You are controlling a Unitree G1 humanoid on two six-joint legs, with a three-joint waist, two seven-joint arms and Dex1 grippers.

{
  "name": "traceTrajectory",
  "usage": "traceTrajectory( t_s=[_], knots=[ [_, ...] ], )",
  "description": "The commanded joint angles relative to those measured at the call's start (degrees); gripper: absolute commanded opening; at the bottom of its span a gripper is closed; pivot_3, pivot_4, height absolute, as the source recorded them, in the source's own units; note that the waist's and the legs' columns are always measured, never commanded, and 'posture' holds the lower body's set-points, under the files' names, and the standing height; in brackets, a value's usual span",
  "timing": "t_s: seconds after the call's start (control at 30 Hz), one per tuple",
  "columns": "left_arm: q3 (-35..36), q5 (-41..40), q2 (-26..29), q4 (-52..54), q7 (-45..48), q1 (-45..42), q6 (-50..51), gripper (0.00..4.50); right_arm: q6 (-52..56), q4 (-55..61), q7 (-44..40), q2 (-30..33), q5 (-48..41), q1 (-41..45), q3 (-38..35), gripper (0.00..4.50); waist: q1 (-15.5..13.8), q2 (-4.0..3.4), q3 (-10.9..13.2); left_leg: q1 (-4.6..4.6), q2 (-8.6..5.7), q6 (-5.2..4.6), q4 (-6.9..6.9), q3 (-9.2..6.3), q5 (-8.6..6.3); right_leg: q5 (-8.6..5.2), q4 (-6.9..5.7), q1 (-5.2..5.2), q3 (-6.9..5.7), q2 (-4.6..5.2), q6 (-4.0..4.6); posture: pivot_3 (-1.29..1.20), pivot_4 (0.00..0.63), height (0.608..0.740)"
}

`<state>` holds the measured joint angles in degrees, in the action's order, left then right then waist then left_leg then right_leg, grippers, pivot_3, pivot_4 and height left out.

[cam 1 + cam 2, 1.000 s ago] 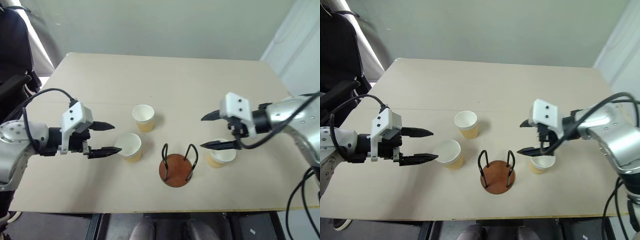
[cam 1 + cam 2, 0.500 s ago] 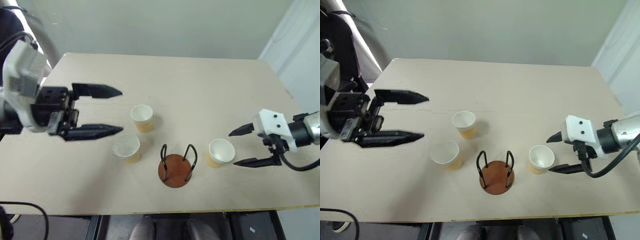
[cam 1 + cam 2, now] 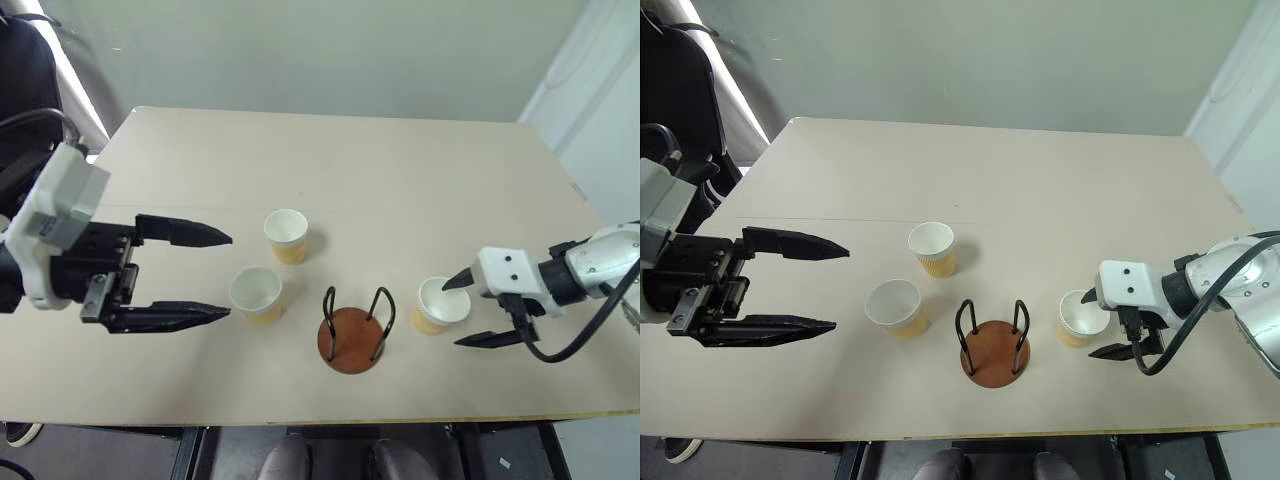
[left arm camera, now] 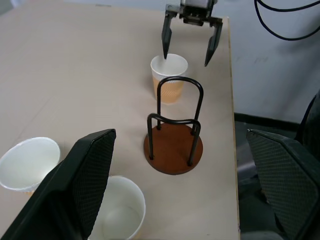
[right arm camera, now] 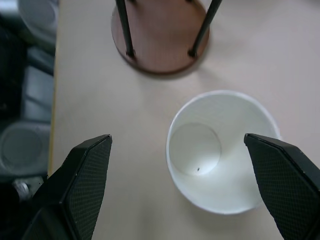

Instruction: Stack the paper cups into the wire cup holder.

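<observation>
1. Right gripper [image 3: 468, 312], fingers spread wide, low over the table at right, pointing left; nothing held.
2. Its far finger tip sits over the rim of the right paper cup [image 3: 441, 304]; near finger passes on the cup's near-right side, apart from it. Right wrist view: cup [image 5: 221, 151] lies between the two fingers, upright, empty, white inside, no contact visible.
3. Left gripper [image 3: 218, 276], fingers spread wide, raised above the table at left, pointing right; nothing held.
4. Middle paper cup [image 3: 256, 294] stands just right of the left gripper's near finger tip, upright, empty.
5. Far paper cup [image 3: 287, 235] stands upright, just beyond and right of the middle cup, the two apart.
6. Wire cup holder [image 3: 352, 334]: reddish-brown disc base with two black wire loops, near edge of the table, between middle cup and right cup, touching neither. No cup in it.
7. Table [image 3: 340, 160]: pale tan top, all three cups and the holder standing on its near half.
8. Left wrist view shows the holder [image 4: 173, 145] with the right gripper [image 4: 189, 53] behind it over the right cup [image 4: 169, 76].
</observation>
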<state>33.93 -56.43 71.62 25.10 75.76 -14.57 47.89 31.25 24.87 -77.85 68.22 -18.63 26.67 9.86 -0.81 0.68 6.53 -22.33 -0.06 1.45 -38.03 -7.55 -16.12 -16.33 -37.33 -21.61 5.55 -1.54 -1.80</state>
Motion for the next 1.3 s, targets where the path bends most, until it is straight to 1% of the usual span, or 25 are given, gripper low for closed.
traceTrajectory(
  t_s=[0.03,0.2,0.23,0.27,0.37,0.43,0.6,0.77,0.87,1.0,1.1,1.23,1.3],
  knots=[
    [2.41,-0.31,0.26,0.67,-0.86,0.10,-0.20,4.50,-1.38,0.37,-0.02,-0.23,2.27,-0.14,1.19,4.29,0.00,0.00,0.00,0.00,0.00,0.00,0.00,0.00,0.00,0.00,0.00,0.00,0.00,0.00,0.00,0.00,0.150,0.740],
    [2.45,-1.08,0.35,0.92,-1.75,-0.33,-0.19,4.50,-2.22,-0.72,1.15,-2.51,6.43,0.46,4.24,4.29,0.08,0.01,-0.01,0.03,0.00,0.00,-0.03,0.00,0.00,0.00,-0.05,0.00,0.01,0.00,0.00,0.00,0.150,0.740],
    [2.51,-1.16,0.43,0.97,-1.82,-0.32,-0.15,4.50,-2.33,-0.91,1.09,-2.70,6.81,0.47,4.39,3.93,0.05,0.01,-0.01,0.03,0.00,0.00,-0.03,0.00,0.00,0.00,-0.06,0.00,0.01,0.00,0.00,0.00,0.150,0.740],
    [2.60,-1.15,0.54,1.00,-1.84,-0.24,-0.14,4.50,-2.39,-0.99,0.96,-2.80,6.99,0.45,4.42,3.71,0.03,0.01,-0.01,0.03,0.00,0.00,-0.03,0.00,0.00,0.00,-0.07,0.00,0.01,0.00,0.00,0.00,0.150,0.740],
    [2.84,-1.01,0.69,0.84,-1.84,-0.05,-0.17,4.50,-2.67,-1.28,0.34,-2.93,7.27,0.54,4.33,2.68,0.05,0.01,-0.01,0.03,0.00,0.00,-0.02,0.00,0.00,0.00,-0.06,0.00,0.01,0.00,0.00,0.00,0.150,0.740],
    [2.90,-1.03,0.62,0.89,-1.94,0.03,-0.14,4.50,-2.95,-1.67,0.13,-3.05,7.61,0.77,4.39,1.87,0.06,0.01,-0.01,0.03,0.00,0.00,-0.02,0.00,0.00,0.00,-0.06,0.00,0.01,0.00,0.00,0.00,0.150,0.740],
    [2.29,-1.08,0.31,0.81,-2.69,-0.29,-0.54,4.50,-2.87,-1.20,-0.30,-3.56,8.00,0.65,4.60,0.03,0.06,0.01,-0.01,0.03,0.00,0.00,-0.02,0.00,0.00,0.00,-0.06,0.00,0.01,0.00,0.00,0.00,0.150,0.740],
    [1.70,-1.10,0.12,0.72,-3.24,-0.74,-0.89,4.50,-3.20,-1.22,-0.15,-4.17,8.81,0.39,5.04,0.01,0.06,0.01,-0.01,0.03,0.00,0.00,-0.02,0.00,0.00,0.00,-0.06,0.00,0.01,0.00,0.00,0.00,0.150,0.740],
    [1.23,-1.06,0.04,0.65,-3.54,-1.04,-1.14,4.50,-3.02,-0.40,-2.30,-4.18,5.65,1.44,3.08,0.01,0.06,0.01,-0.01,0.03,0.00,0.00,-0.02,0.00,0.00,0.00,-0.06,0.00,0.01,0.00,0.00,0.00,0.150,0.740],
    [0.96,-0.79,0.08,0.48,-3.52,-1.00,-1.46,4.50,-0.61,-1.46,-6.70,-3.96,-3.34,6.91,-2.74,0.01,0.16,-0.01,0.01,0.03,-0.02,0.01,0.00,0.05,0.01,0.00,-0.07,-0.02,0.07,-0.02,0.01,0.00,0.150,0.740],
    [0.56,-0.42,0.04,0.19,-3.43,-1.01,-1.87,4.50,1.98,-3.93,-8.90,-4.26,-9.32,13.36,-6.14,0.01,0.19,-0.01,0.00,0.04,-0.02,0.02,0.02,0.09,0.01,0.00,-0.06,-0.05,0.22,-0.08,0.00,0.00,0.150,0.740],
    [-0.37,-0.18,-0.31,0.27,-3.81,-1.07,-2.52,4.50,2.94,-8.39,-7.62,-6.69,-10.82,22.16,-6.89,0.01,0.25,-0.01,0.01,0.10,0.00,0.02,0.04,0.09,0.01,0.00,-0.02,-0.04,0.31,-0.13,0.01,0.00,0.150,0.740],
    [-0.62,-0.13,-0.37,0.34,-3.86,-0.97,-2.72,4.50,5.53,-7.75,-6.26,-9.39,-13.70,25.80,-7.12,0.01,0.30,-0.01,0.01,0.10,-0.01,0.02,0.07,0.10,0.02,0.00,-0.07,-0.12,0.41,-0.14,0.01,0.00,0.150,0.740]
  ],
)
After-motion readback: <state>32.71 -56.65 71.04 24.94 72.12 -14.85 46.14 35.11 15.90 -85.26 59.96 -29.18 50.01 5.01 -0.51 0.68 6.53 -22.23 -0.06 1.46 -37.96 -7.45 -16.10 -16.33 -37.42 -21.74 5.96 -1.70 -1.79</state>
